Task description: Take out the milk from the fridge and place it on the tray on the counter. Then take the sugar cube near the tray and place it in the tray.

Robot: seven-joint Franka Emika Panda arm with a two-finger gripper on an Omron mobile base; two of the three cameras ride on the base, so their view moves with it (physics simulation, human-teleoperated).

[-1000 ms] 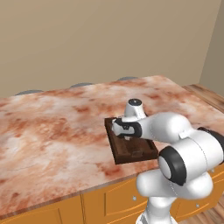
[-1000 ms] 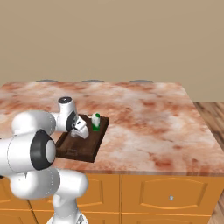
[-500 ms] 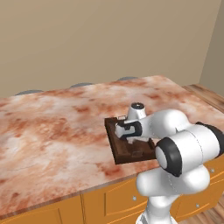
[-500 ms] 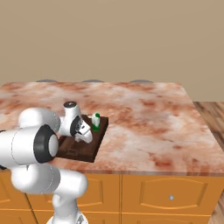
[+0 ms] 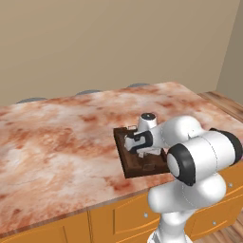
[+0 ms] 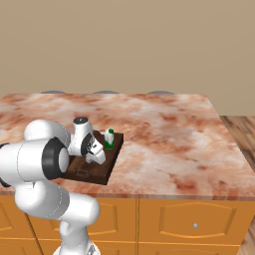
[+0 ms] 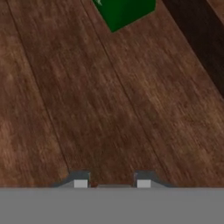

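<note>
**Milk down, sugar step unclear**

The milk point(image 6: 109, 139) stands in the tray point(image 6: 110, 166), just ahead of the gripper point(image 7: 112, 184). Its tips sit narrowly apart, low over tray wood; whether they hold the cube I cannot tell.

Plain beige wall point(image 5: 95, 42), wooden floor point(image 6: 241, 129), orange cabinets point(image 6: 189, 224)

Counter point(image 5: 57, 137): marbled reddish-brown and cream top, orange cabinet fronts below. Tray point(image 5: 127, 161), dark brown wood, sits near the front edge, right of centre. Arm rises from lower right, elbow bulking over the tray's right side. Hand bent low over the tray; gripper point(image 5: 131, 142) points left, fingers too dark and small to read. Beige wall behind
</note>
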